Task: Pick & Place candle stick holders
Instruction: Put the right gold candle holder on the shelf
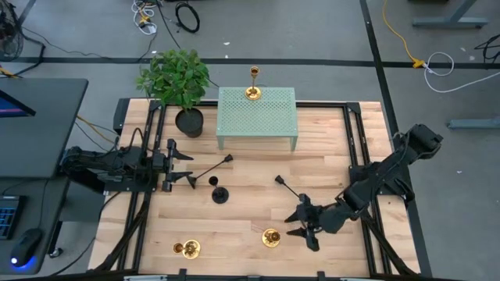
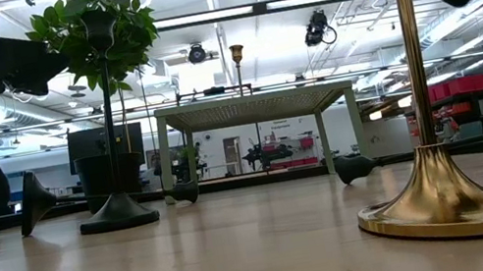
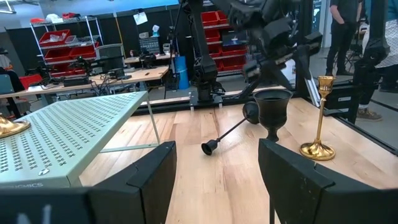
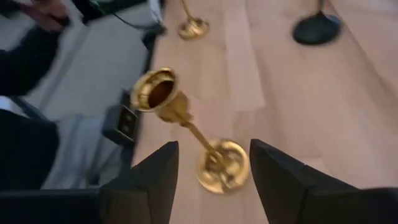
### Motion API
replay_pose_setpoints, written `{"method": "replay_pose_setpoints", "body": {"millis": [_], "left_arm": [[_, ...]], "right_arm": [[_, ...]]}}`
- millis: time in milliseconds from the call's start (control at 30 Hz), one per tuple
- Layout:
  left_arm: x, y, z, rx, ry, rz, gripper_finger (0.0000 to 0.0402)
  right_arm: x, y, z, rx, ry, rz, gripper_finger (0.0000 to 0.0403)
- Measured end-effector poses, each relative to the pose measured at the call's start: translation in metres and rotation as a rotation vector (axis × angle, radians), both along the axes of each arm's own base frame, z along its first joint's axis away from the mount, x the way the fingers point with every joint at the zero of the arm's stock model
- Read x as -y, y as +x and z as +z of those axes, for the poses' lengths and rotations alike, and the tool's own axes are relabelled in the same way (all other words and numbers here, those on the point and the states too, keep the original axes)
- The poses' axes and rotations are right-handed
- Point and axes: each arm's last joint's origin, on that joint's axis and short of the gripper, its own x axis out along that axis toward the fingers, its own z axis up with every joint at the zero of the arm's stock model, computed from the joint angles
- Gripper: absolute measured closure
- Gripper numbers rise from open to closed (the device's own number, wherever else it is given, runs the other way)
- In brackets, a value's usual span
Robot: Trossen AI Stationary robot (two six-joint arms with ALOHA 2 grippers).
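Note:
One gold holder (image 1: 252, 92) stands on the green perforated riser (image 1: 256, 117). Two more gold ones (image 1: 270, 237) (image 1: 187, 248) are near the table's near edge. One black holder (image 1: 219, 195) stands upright, and two black ones (image 1: 211, 168) (image 1: 287, 186) lie on their sides. My right gripper (image 1: 303, 224) is open, just right of and above the upright gold holder (image 4: 186, 130), with its fingers still short of it and apart from it. My left gripper (image 1: 183, 165) is open and empty at the table's left, beside the base end of a lying black holder.
A black pot with a green plant (image 1: 187, 121) stands at the far left beside the riser. Dark rails (image 1: 355, 133) run along the table's left and right sides. Bare wood (image 1: 242, 218) lies between the holders at mid-table. People show in the room beyond (image 3: 345, 25).

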Motion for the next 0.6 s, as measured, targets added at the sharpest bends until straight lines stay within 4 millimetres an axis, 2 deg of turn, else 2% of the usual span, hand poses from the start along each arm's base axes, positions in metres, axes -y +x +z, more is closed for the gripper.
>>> {"method": "replay_pose_setpoints", "body": {"millis": [167,600], "left_arm": [[0.000,0.000,0.000,-0.001,-0.001,0.000,0.0175],[0.000,0.000,0.000,-0.002,0.000,0.000,0.0175]], "right_arm": [[-0.009,-0.002,-0.025,0.045,-0.008,0.008,0.0207],[-0.026,0.016,-0.054,0.158,-0.046,0.003,0.0207]]}}
